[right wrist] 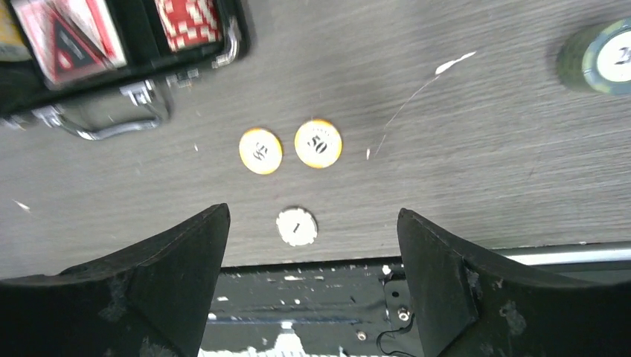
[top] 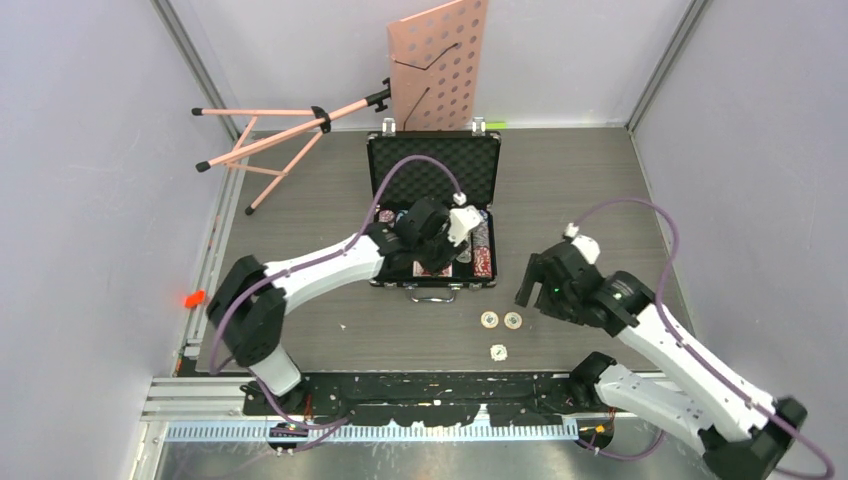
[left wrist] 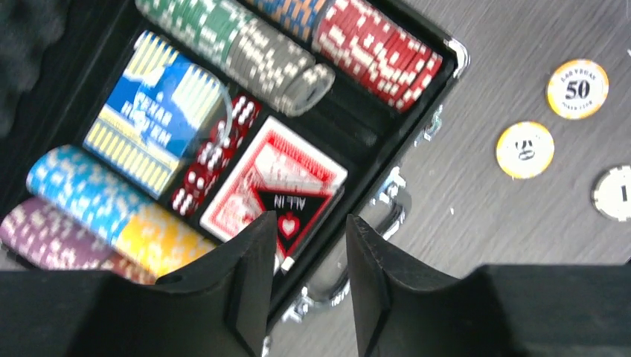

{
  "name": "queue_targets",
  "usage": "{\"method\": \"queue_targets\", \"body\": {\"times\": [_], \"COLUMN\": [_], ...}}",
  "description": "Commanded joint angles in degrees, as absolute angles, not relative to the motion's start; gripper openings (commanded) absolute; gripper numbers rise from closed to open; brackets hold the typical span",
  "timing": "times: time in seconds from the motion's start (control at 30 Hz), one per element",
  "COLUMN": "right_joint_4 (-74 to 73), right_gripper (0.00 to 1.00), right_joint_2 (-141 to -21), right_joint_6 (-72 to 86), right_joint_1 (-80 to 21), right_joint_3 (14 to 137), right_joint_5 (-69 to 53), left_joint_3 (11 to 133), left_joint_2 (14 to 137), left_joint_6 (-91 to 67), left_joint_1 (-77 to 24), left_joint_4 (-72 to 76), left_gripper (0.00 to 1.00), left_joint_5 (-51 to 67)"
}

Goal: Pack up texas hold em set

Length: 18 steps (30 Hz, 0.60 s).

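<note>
The black briefcase [top: 433, 165] lies open mid-table with its lid up. Its tray holds rows of chips [left wrist: 279, 65], a blue card deck [left wrist: 152, 123], a red card deck [left wrist: 245, 186] with a black "ALL IN" triangle on it, and red dice [left wrist: 216, 152]. My left gripper [top: 437, 258] hovers over the tray's front edge [left wrist: 307, 230], open and empty. Two yellow 50 chips [top: 489, 319] [top: 513, 320] and a white chip [top: 498, 351] lie loose in front of the case. My right gripper [top: 527, 283] is wide open and empty above them [right wrist: 312, 216].
The case's silver handle [right wrist: 111, 123] points toward me. A pink music stand [top: 440, 60] with its tripod [top: 270, 140] lies behind the case. A dark green chip stack [right wrist: 603, 65] sits at the right wrist view's top right. The table's near edge and black rail [right wrist: 298, 297] lie just below the white chip [right wrist: 296, 226].
</note>
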State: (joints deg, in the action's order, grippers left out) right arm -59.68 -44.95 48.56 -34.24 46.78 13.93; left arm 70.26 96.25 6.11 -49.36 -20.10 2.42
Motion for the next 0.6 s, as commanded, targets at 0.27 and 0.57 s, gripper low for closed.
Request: {"method": "queue_targets", "body": {"times": [0.27, 0.57], "right_joint_4": [-58.03, -45.16], "right_gripper": [0.92, 0.85], "right_joint_2": [-62.89, -66.3], "right_joint_6": [69.93, 77.04], "right_joint_1": [-64.36, -67.85], "right_joint_3": [46.79, 36.07], "right_joint_5": [27.98, 20.0], "left_joint_3": [52.06, 39.84], "left_joint_2": [70.37, 55.71], "left_joint_6": [-10.68, -17.19], "left_joint_1": [-48.88, -48.87], "left_joint_4": [-19.02, -17.49], "left_gripper": [0.82, 1.0], "left_joint_5": [-7.52, -9.61]}}
